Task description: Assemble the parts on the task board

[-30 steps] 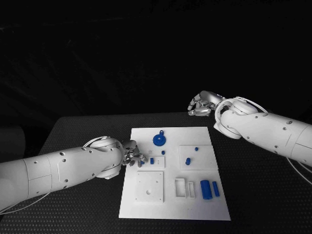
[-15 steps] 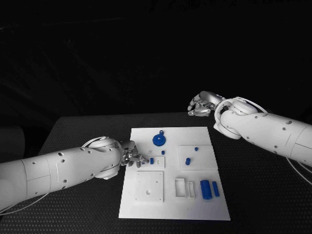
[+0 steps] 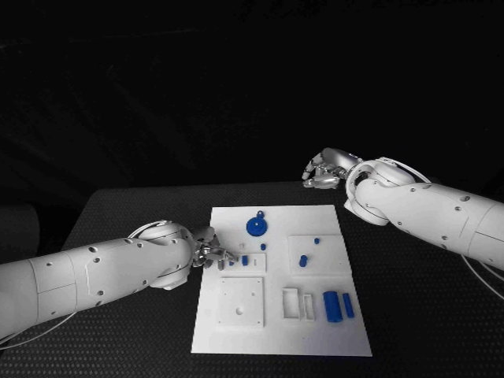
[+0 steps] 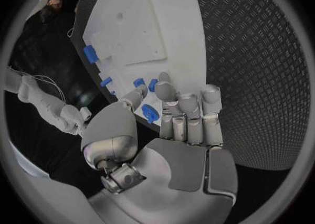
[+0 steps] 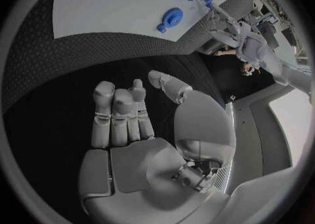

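Head view is showing the left hand (image 3: 213, 254) reaching empty, fingers apart, at the task board (image 3: 280, 345) edge; right hand (image 3: 324, 170) is hovering empty beyond it. Fingers risk knocking the small blue part (image 4: 149, 113) loose.

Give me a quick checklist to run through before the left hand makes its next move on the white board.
1. Left hand at the white task board's left edge: ok.
2. Left hand empty, fingers apart: ok.
3. Small blue peg lies by its fingertips: ok.
4. Right hand off the board, beyond its far edge: ok.
5. Right hand empty: ok.
6. Round blue disc seated in its place: cannot tell.
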Available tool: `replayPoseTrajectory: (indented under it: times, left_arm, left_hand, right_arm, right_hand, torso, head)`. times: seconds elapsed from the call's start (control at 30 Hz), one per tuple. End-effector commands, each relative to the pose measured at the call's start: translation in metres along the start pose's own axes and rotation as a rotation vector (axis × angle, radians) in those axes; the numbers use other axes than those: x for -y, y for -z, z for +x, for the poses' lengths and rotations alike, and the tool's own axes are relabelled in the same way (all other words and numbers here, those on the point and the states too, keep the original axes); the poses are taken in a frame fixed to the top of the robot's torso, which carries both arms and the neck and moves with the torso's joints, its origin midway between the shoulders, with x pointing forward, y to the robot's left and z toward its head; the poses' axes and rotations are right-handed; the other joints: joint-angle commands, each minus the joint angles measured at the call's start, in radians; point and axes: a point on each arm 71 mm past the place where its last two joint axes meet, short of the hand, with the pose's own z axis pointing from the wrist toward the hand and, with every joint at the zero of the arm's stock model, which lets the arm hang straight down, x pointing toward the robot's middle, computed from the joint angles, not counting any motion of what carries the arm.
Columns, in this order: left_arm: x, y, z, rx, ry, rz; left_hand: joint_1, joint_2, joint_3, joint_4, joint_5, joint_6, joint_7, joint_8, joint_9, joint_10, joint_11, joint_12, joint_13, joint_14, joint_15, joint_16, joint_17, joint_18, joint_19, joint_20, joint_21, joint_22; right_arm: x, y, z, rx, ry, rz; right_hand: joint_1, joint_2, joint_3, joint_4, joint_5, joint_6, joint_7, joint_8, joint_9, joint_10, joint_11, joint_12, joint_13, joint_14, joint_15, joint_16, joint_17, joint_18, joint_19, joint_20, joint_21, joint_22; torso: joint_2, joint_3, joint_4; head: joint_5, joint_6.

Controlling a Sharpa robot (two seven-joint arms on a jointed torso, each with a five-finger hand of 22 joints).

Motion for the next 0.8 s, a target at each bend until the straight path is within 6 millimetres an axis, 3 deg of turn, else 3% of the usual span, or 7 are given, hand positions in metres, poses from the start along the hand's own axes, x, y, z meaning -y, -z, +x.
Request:
replayPoseTrajectory:
  times: [0.03, 0.27, 0.4, 0.47, 0.6, 0.7, 0.8]
  left_arm:
    - [0.002, 0.002, -0.01, 0.004, 0.081, 0.021]
    - [0.014, 0.012, -0.036, 0.045, 0.278, 0.151]
    - [0.025, 0.014, -0.051, 0.127, 0.336, 0.256]
    - [0.031, 0.014, -0.056, 0.167, 0.342, 0.296]
    - [0.048, 0.015, -0.061, 0.262, 0.238, 0.415]
    - [0.062, 0.016, -0.061, 0.305, 0.139, 0.481]
    - [0.074, 0.016, -0.059, 0.333, 0.038, 0.533]
  left_hand:
    - [0.009, -0.021, 0.005, 0.017, -0.007, -0.011, 0.003, 0.002, 0.001, -0.007, -0.004, -0.001, 0.001, -0.009, -0.005, -0.001, -0.001, 0.008, -0.002, -0.132, 0.004, 0.013]
    - [0.058, -0.055, 0.014, 0.027, -0.007, -0.154, 0.055, -0.061, -0.018, -0.094, 0.046, -0.056, -0.021, -0.081, 0.044, -0.055, -0.023, -0.011, -0.067, -0.111, -0.042, 0.0]
    - [0.123, -0.034, 0.009, -0.009, -0.003, -0.22, 0.09, -0.079, -0.017, -0.171, 0.081, -0.115, -0.047, -0.149, 0.084, -0.111, -0.05, -0.035, -0.133, -0.08, -0.099, -0.017]
    - [0.171, -0.006, 0.01, -0.052, 0.025, -0.234, 0.099, -0.08, -0.016, -0.207, 0.092, -0.149, -0.064, -0.179, 0.099, -0.143, -0.065, -0.041, -0.158, -0.069, -0.124, -0.026]
    - [0.332, 0.042, 0.032, -0.209, 0.118, -0.265, 0.134, -0.084, -0.017, -0.303, 0.136, -0.287, -0.144, -0.255, 0.171, -0.253, -0.123, -0.061, -0.236, -0.001, -0.208, -0.056]
    - [0.418, 0.037, 0.055, -0.279, 0.119, -0.27, 0.14, -0.085, -0.025, -0.333, 0.17, -0.382, -0.203, -0.246, 0.187, -0.273, -0.136, -0.054, -0.231, 0.017, -0.222, -0.061]
    - [0.477, 0.021, 0.056, -0.288, 0.106, -0.279, 0.143, -0.095, -0.041, -0.313, 0.185, -0.478, -0.263, -0.229, 0.191, -0.278, -0.14, -0.046, -0.217, 0.023, -0.23, -0.057]
  right_arm:
    - [0.0, 0.0, 0.001, -0.01, 0.004, -0.009]
    - [0.002, 0.001, 0.0, -0.008, 0.004, -0.004]
    - [0.003, 0.0, 0.0, -0.007, 0.002, -0.003]
    - [0.003, 0.0, 0.0, -0.006, 0.002, -0.003]
    - [0.004, 0.0, 0.0, -0.005, -0.001, -0.001]
    - [0.003, 0.0, 0.001, -0.006, -0.001, -0.002]
    - [0.003, -0.001, 0.002, -0.007, -0.002, -0.003]
  right_hand:
    - [-0.007, 0.0, -0.007, -0.001, 0.007, 0.002, 0.008, -0.005, 0.001, -0.008, 0.0, 0.007, -0.001, -0.008, -0.001, -0.004, 0.001, 0.024, -0.001, -0.007, -0.005, 0.017]
    - [-0.007, 0.0, -0.008, -0.001, 0.007, 0.002, 0.008, -0.005, 0.001, -0.008, 0.0, 0.007, -0.001, -0.009, -0.001, -0.004, 0.001, 0.024, -0.001, -0.007, -0.005, 0.017]
    - [-0.007, 0.0, -0.008, -0.001, 0.007, 0.002, 0.008, -0.005, 0.001, -0.008, 0.0, 0.007, -0.001, -0.009, -0.001, -0.004, 0.001, 0.024, -0.001, -0.007, -0.005, 0.017]
    - [-0.007, 0.0, -0.008, -0.001, 0.007, 0.002, 0.008, -0.005, 0.001, -0.008, 0.0, 0.007, -0.002, -0.009, -0.001, -0.004, 0.001, 0.024, -0.001, -0.007, -0.005, 0.016]
    - [-0.007, 0.0, -0.008, -0.001, 0.007, -0.001, 0.009, -0.007, 0.001, -0.008, 0.001, 0.007, -0.002, -0.009, -0.001, -0.004, 0.001, 0.024, -0.001, -0.007, -0.005, 0.016]
    - [-0.007, 0.0, -0.008, -0.001, 0.007, -0.001, 0.009, -0.007, 0.0, -0.008, 0.001, 0.007, -0.002, -0.009, 0.0, -0.004, 0.001, 0.024, -0.001, -0.007, -0.005, 0.016]
    - [-0.007, 0.0, -0.008, -0.001, 0.007, -0.001, 0.009, -0.007, 0.0, -0.008, 0.001, 0.007, -0.002, -0.009, 0.0, -0.004, 0.001, 0.024, -0.001, -0.007, -0.006, 0.016]
  torso:
    - [0.0, 0.0005, -0.0007]
    - [-0.001, 0.0003, 0.0011]
    - [0.0, 0.0001, 0.0004]
    - [0.0, -0.0001, -0.0006]
    - [0.0, 0.0001, -0.0008]
    - [0.0, -0.0001, 0.0]
    - [0.0, 0.0, -0.0001]
  head:
    - [0.0, 0.001]
    - [-0.006, 0.004]
    - [-0.008, 0.008]
    - [-0.009, 0.011]
    - [-0.01, 0.014]
    - [-0.013, 0.016]
    - [-0.013, 0.015]
